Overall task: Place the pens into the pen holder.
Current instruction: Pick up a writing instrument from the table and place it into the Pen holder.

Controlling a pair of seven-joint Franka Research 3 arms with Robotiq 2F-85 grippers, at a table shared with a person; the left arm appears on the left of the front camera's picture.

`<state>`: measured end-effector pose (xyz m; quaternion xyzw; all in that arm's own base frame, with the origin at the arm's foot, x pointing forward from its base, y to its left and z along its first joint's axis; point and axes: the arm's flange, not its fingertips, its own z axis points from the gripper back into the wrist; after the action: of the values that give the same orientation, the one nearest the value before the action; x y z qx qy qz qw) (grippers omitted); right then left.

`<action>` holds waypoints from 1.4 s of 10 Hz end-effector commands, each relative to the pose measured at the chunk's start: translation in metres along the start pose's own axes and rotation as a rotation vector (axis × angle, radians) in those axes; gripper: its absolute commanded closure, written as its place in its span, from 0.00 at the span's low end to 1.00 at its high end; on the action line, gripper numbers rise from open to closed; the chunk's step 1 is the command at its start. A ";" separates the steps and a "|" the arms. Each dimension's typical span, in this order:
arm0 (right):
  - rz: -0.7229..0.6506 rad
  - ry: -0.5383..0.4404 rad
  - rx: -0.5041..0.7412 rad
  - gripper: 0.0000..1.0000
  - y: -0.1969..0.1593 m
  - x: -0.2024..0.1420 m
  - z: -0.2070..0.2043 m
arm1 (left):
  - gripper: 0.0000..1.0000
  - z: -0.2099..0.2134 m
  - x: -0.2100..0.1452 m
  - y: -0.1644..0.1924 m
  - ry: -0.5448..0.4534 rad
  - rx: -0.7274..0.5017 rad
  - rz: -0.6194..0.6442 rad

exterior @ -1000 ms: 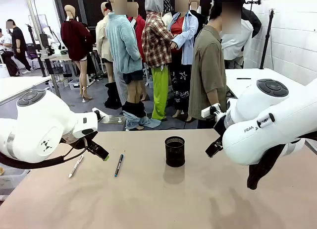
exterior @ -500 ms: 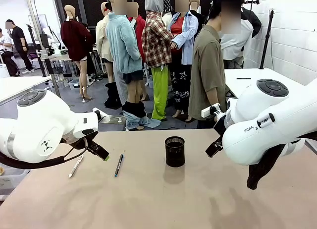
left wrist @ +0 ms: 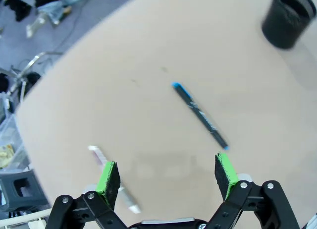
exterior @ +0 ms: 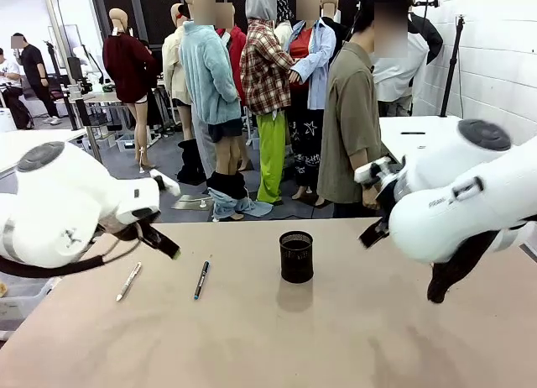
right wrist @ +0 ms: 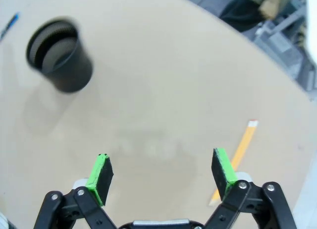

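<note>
pen holder (exterior: 296,256) mid-table — open tabletop (exterior: 277,346) around

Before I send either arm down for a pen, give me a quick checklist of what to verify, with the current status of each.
1. Left gripper open, nothing between its jaws: ok.
2. Right gripper open, nothing between its jaws: ok.
3. Black mesh cylindrical pen holder upright, mouth unobstructed: ok.
4. Dark pen with blue ends lying flat, apart from the other things: ok.
5. White pen lying flat on the beige table, apart from the dark pen: ok.
6. Orange pencil free along its whole length: cannot tell, as a finger hides part of its middle in the right wrist view.
</note>
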<state>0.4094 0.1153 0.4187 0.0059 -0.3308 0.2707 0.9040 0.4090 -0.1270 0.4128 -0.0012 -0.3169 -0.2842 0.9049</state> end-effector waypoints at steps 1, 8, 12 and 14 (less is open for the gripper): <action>-0.176 -0.085 -0.119 0.00 -0.085 -0.068 0.057 | 0.00 0.083 -0.075 0.061 -0.111 0.155 0.086; -0.615 -0.234 -0.234 0.00 -0.185 -0.270 0.113 | 0.00 0.168 -0.312 0.114 -0.299 0.268 0.358; -0.669 -0.208 -0.222 0.00 -0.292 -0.244 0.124 | 0.00 0.219 -0.244 0.288 -0.281 0.276 0.408; -0.659 -0.225 -0.205 0.00 -0.292 -0.243 0.122 | 0.00 0.219 -0.244 0.288 -0.281 0.276 0.408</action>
<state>0.3249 -0.2761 0.4173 0.0507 -0.4343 -0.0743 0.8963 0.2696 0.2850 0.4963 0.0157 -0.4706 -0.0568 0.8804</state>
